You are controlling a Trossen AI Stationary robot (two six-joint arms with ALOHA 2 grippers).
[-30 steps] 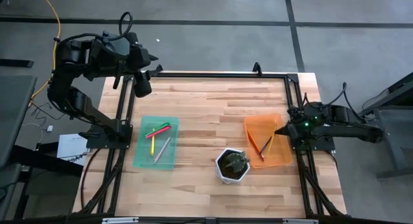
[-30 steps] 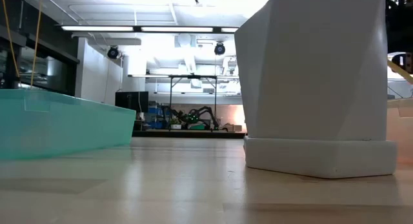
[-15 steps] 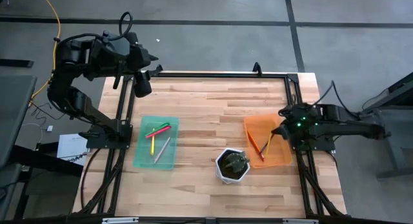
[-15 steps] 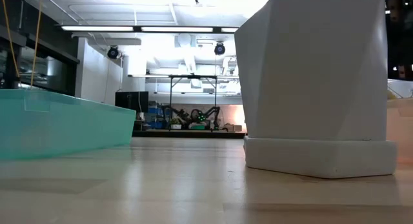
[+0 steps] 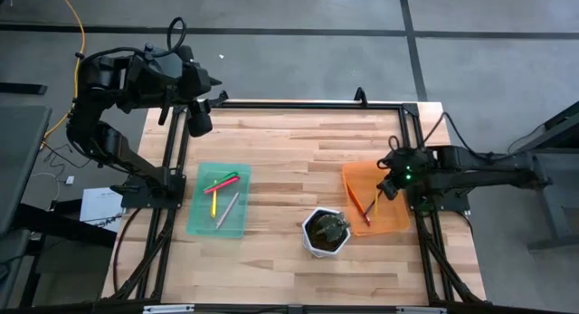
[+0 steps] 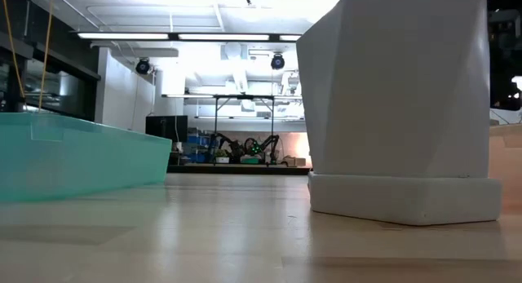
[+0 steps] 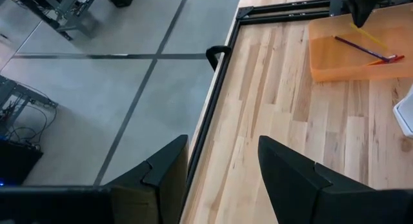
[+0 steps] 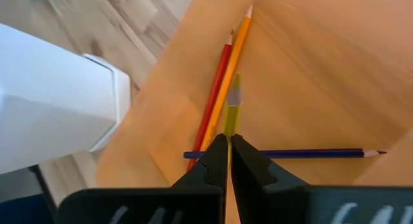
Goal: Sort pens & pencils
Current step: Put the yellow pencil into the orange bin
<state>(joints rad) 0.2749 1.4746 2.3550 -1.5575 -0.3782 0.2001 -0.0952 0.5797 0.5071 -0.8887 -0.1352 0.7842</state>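
The right gripper (image 5: pixel 387 186) is over the orange tray (image 5: pixel 395 223), and its fingers (image 8: pixel 217 161) are pressed together with a yellow pencil between them. Under it lie the pencils (image 8: pixel 227 88): an orange one, a red one and a dark blue one across them. The pens (image 5: pixel 223 186) lie in the green tray (image 5: pixel 204 225). A white pot (image 5: pixel 326 233) stands between the trays. The left gripper (image 7: pixel 219 179) waits partly open beyond the table's (image 5: pixel 289 142) far left corner

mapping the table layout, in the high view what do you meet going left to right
left gripper → teal tray holding the pens → white pot → orange tray holding the pencils → right gripper, over that tray
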